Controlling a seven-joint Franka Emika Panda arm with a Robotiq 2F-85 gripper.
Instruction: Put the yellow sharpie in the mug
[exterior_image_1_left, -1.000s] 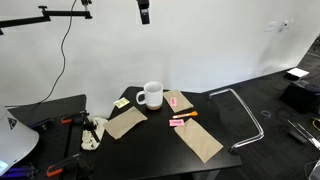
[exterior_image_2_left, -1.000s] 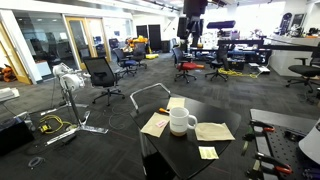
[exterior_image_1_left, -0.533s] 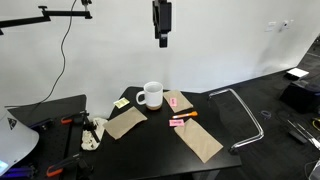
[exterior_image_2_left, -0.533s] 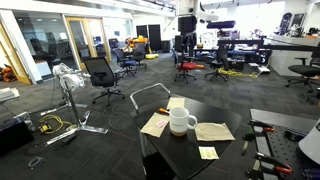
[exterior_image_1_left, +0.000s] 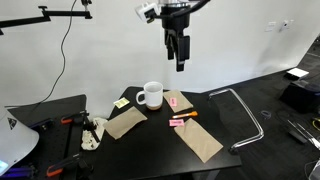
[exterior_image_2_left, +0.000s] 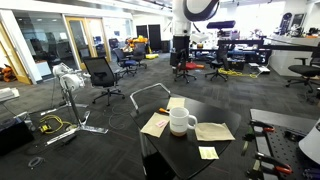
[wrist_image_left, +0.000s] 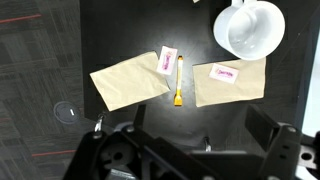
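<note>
1. The step in hand is judged to be the approach. The sharpie (wrist_image_left: 178, 82) lies flat on the surface (wrist_image_left: 120, 40) between 2 brown papers (wrist_image_left: 130, 82). The mug (wrist_image_left: 248, 28) stands upright nearby.
2. The descent is best made straight over the pen's middle, with the jaws set across its narrow width, so that the pink sweetener packet (wrist_image_left: 168, 60) just beside it is not pinched.
3. The pincer (exterior_image_1_left: 180, 60) is held high above the surface, pointed down, on an arm reaching in from above.
4. In the wrist view its jaws are seen wide apart, and nothing is gripped.
</note>
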